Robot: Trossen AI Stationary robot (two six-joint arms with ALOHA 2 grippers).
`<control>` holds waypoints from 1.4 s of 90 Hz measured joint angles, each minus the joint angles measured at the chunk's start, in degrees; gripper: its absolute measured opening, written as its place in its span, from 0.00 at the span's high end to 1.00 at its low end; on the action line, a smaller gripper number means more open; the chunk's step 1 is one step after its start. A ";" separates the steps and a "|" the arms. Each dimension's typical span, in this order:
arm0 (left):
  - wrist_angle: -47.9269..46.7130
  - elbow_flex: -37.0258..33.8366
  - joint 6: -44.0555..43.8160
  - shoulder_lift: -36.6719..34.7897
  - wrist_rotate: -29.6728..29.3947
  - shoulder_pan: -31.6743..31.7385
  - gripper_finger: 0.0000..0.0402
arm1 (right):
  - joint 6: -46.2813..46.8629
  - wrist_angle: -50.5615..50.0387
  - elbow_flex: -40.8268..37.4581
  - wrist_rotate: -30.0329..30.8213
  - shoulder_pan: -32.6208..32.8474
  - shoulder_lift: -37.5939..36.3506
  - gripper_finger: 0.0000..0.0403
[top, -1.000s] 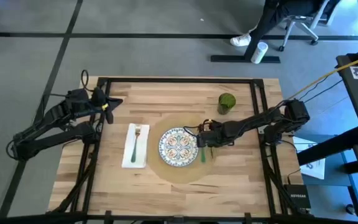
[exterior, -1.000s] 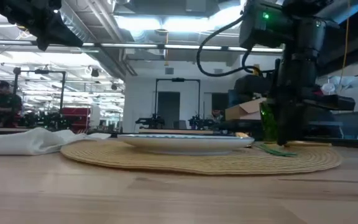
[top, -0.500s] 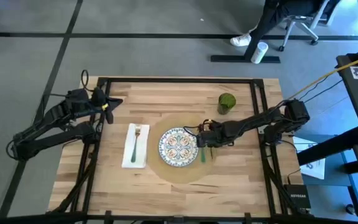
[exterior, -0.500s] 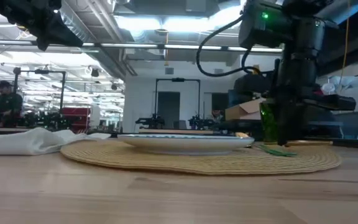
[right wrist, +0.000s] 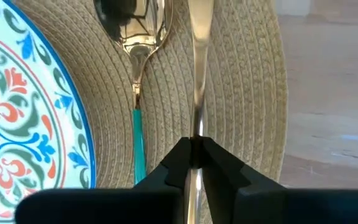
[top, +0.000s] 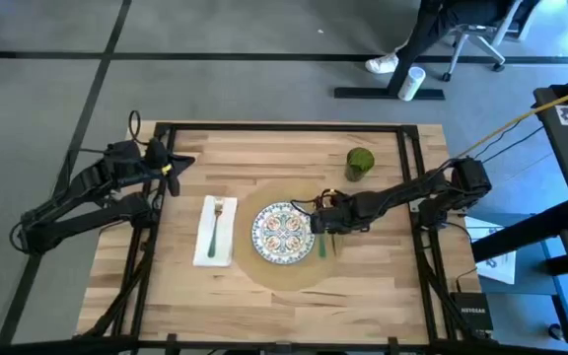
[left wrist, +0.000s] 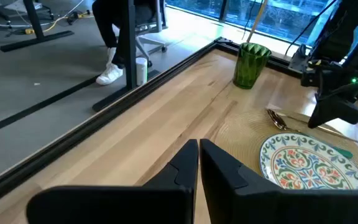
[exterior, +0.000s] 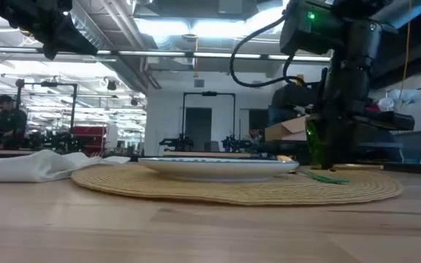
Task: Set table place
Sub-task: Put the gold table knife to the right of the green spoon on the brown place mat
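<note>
Centrally on the table point(top: 383, 266) lies the round tan placemat point(top: 282, 275), woven in rings, with no long axis. On it sits a patterned plate point(top: 282, 230); just beside the plate's right lies a teal-handled spoon point(right wrist: 135, 93). The right gripper point(right wrist: 193, 152) sits over the mat's right edge, fingers clenched on a silver utensil point(right wrist: 198, 68) parallel to the spoon. Left of the mat, a fork point(top: 214, 229) rests on a napkin point(top: 215, 251). The left gripper point(left wrist: 199, 163) waits near the table's back-left corner, fingers pressed together. A green cup point(top: 360, 163) stands well behind the mat; bare wood surrounds it.
</note>
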 joint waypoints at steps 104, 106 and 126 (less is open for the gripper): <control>0.00 0.00 0.00 0.00 0.00 -0.02 1.00 | 0.13 -0.11 0.00 0.94 0.00 -0.02 0.84; 0.00 0.00 0.00 0.00 0.00 0.00 1.00 | 0.03 -0.13 0.00 0.96 0.00 -0.02 0.84; 0.00 0.00 0.00 0.00 0.01 -0.01 1.00 | -0.23 -0.37 0.00 2.13 0.00 -0.02 0.83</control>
